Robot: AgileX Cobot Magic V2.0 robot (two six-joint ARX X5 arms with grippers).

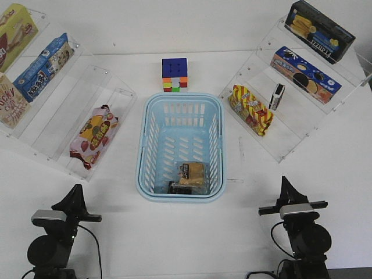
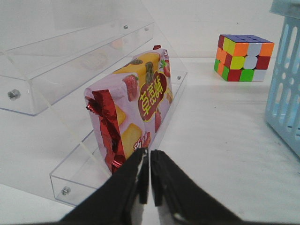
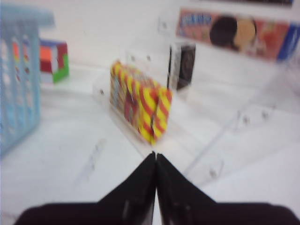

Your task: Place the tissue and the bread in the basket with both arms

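The light blue basket [image 1: 143,145] stands at the table's middle. The bread [image 1: 193,173], tan pieces in a clear wrapper, lies inside it at the near end. The tissue [image 1: 175,187], a small black pack, lies beside the bread against the near wall, partly hidden. My left gripper [image 1: 75,196] is shut and empty, low at the front left, apart from the basket; the left wrist view shows its jaws together [image 2: 149,154]. My right gripper [image 1: 286,187] is shut and empty at the front right, jaws closed in the right wrist view [image 3: 155,157].
A Rubik's cube [image 1: 175,74] sits behind the basket. The left acrylic shelf holds a pink snack bag [image 1: 94,136] and boxes. The right shelf holds a red-and-yellow bag [image 1: 251,109], a second small black-and-white pack [image 1: 279,96] and cookie boxes.
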